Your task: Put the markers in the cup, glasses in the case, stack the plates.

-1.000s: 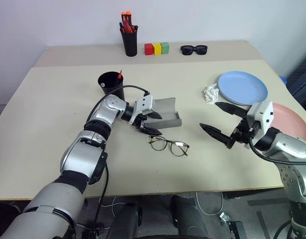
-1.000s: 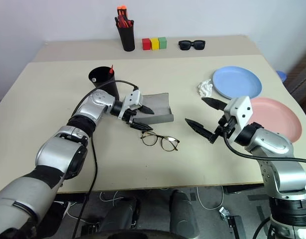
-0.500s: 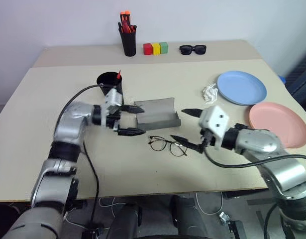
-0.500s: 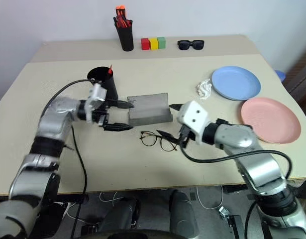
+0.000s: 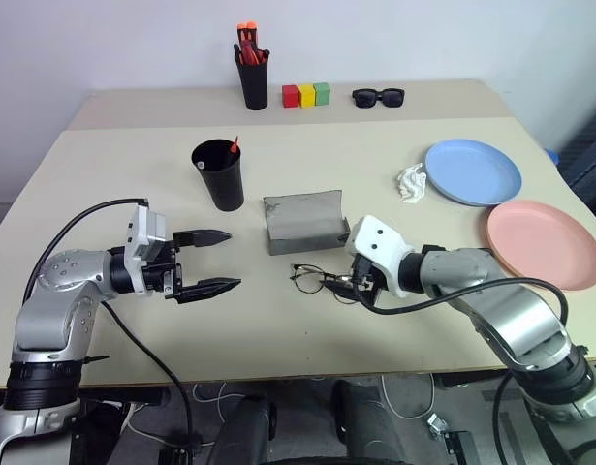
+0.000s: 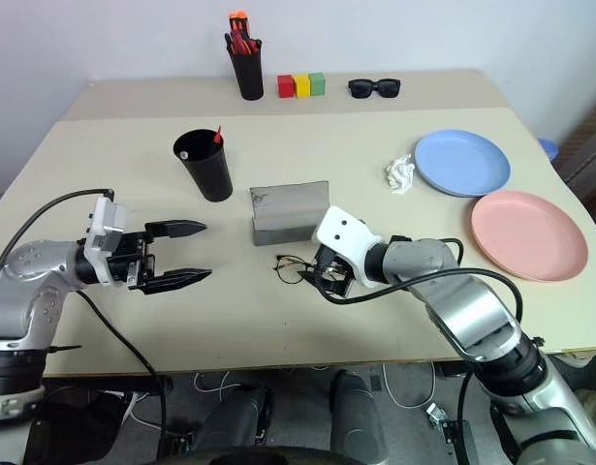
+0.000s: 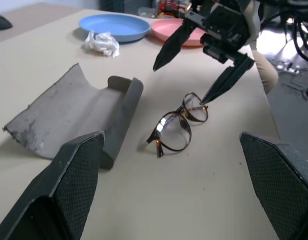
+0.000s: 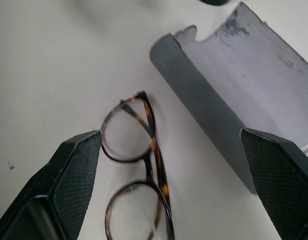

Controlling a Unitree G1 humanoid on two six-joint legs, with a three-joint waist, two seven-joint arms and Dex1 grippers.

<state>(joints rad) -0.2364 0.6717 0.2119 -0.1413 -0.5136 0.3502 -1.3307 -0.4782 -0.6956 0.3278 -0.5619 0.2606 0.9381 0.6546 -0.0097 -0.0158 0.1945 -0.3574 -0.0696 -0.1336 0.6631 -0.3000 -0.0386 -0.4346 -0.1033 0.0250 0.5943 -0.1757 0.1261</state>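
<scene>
**Glasses About to Be Gripped Beside the Open Case**

The glasses (image 5: 315,283) are seen lying on the table (image 5: 104,174), just in front of the open grey case (image 5: 305,222). The right gripper (image 7: 210,59) is held spread wide directly over them, one fingertip close to a lens. The left gripper (image 5: 206,262) is also spread, empty, well apart from the case. A closure onto a lens or the thin rim could let the frame slip or twist. With the case left unsteadied, it could be pushed away during insertion.
</scene>
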